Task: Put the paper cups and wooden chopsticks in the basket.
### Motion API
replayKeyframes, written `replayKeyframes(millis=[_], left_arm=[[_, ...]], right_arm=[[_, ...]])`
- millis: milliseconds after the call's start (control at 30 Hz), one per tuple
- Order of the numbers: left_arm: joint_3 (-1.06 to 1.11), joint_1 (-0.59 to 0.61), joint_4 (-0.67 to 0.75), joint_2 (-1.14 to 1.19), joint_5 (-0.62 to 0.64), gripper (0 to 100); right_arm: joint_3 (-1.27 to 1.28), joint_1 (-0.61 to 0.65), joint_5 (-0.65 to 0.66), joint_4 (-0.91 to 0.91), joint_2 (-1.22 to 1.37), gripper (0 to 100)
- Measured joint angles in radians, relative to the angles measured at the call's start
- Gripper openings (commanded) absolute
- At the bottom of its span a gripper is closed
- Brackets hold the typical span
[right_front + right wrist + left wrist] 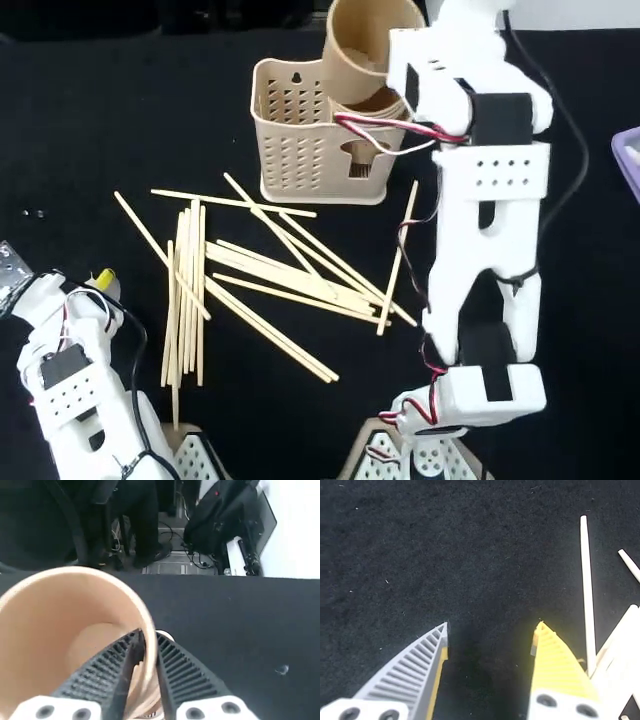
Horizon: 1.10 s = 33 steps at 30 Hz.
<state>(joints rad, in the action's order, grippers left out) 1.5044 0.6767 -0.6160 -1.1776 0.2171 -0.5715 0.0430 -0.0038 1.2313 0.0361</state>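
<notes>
My left gripper (492, 630) is hovering low over the black desk (90, 130) near its left side, close to my base. Its jaws are spread wide and gripping nothing. Bare cloth is lying open between and ahead of the tips, and a single stick (587, 590) is running just beside the yellow finger (555, 665). Farther out, the wooden chopsticks (260, 275) are lying scattered across the middle of the desk. They are crossing and overlapping so much that I am not getting a firm count, only that there are more than a dozen. Open desk is stretching away to the left of them. My right arm is reaching past the heap's right side and hiding none of it. Beyond the heap, one perforated beige basket (300, 140) is standing upright, its right side covered by my arm and wires. My right gripper (148, 637) is pinching the wall of a paper cup (60, 625), one finger inside and one outside, holding it tilted above the basket's far right corner. Under it, the rims of more stacked cups are showing in the basket, mostly hidden, so I am counting several cups. A purple object (628, 160) is being cut off at the desk's right edge. Past the far edge, a floor with cables and a dark bag (225, 515) is showing.
</notes>
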Motion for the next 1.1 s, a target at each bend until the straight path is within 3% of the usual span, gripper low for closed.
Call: replayKeyframes(millis=[300,567,867,1100], left_arm=[[0.000,0.000,0.000,0.000,0.000,26],[0.000,0.000,0.000,0.000,0.000,26],[0.000,0.000,0.000,0.000,0.000,26],[0.000,0.000,0.000,0.000,0.000,26]], right_arm=[[0.000,-0.064,0.003,0.002,0.009,1.9],[0.000,-0.064,0.003,0.071,0.009,23.4],[0.000,-0.098,0.003,0.106,0.009,19.3],[-0.002,-0.101,0.003,0.301,-0.066,19.1]])
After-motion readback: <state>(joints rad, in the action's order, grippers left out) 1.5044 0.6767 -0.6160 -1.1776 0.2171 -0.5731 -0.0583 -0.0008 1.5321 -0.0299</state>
